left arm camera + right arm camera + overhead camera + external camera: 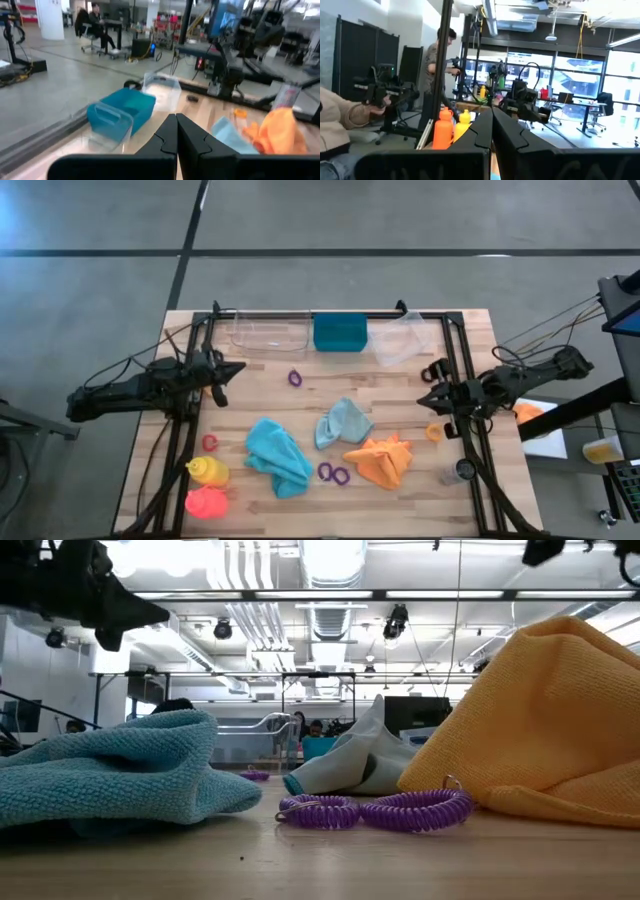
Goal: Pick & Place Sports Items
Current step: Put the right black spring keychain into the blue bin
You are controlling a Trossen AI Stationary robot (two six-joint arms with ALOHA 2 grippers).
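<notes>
The purple ring (295,378) lies far-centre on the table (400,500), just right of the left gripper (236,368), which is nearer than the right gripper (424,403); both are shut, holding nothing

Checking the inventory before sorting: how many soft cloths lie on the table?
3. The teal cloth lies front centre-left, the pale blue cloth mid-table, and the orange cloth front-right of centre. None looks hidden under another, though folds could cover something small.

No lettering, label, brand or number is readable on anything here, table or room behind it.
</notes>
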